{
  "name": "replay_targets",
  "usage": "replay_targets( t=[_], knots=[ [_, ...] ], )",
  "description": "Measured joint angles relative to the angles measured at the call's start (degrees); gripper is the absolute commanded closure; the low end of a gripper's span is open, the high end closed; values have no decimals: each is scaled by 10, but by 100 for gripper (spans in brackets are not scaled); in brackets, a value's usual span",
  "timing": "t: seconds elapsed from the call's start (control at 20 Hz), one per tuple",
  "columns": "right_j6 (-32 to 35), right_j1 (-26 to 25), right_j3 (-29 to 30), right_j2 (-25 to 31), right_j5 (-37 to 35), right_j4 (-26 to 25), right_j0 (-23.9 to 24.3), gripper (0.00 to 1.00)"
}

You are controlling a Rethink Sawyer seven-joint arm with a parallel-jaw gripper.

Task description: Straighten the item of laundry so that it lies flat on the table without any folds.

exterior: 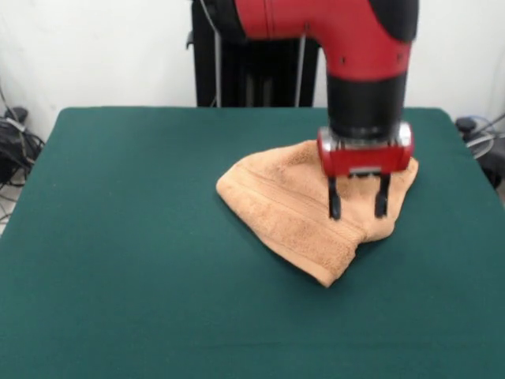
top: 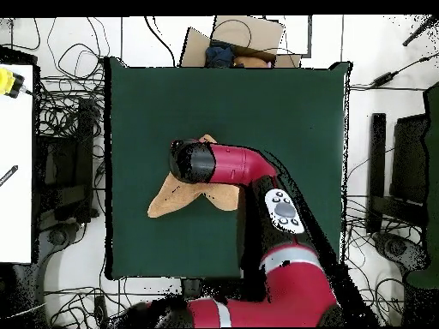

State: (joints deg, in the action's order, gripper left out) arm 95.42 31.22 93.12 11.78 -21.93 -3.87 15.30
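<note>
Front view is showing the small tan-orange terry hand towel (exterior: pixel 296 209) lying bunched toward the right of the middle of the large dark green felt-covered desk (exterior: pixel 126 253). It is doubled over on itself, with a rounded fold at its left and a pointed corner reaching toward the camera. The red and black arm's gripper (exterior: pixel 358 207) is hanging directly over the towel's right portion. Its jaws are standing fully open with nothing between them, and their tips are appearing well above the cloth, not touching it.

Overhead view is confirming the towel (top: pixel 171 199) as a crumpled, roughly triangular shape, partly hidden beneath the arm.

Assessment: the step in hand appears to be securing a grasp on the upper layer. Good practice would be pinching only the top ply near a free edge or corner, then drawing it outward, low and slowly, so the layer beneath is staying put.
</note>
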Motion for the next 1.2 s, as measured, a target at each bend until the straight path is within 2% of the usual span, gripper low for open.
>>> replay_targets(
  t=[0.3, 0.8, 1.2],
  knots=[
    [0, -47, -19, 10, 6, 0, -1, 0],
    [0, -52, -24, 19, 6, -3, 0, 0],
    [0, -106, -70, 14, 33, -49, -21, 0]
  ],
)
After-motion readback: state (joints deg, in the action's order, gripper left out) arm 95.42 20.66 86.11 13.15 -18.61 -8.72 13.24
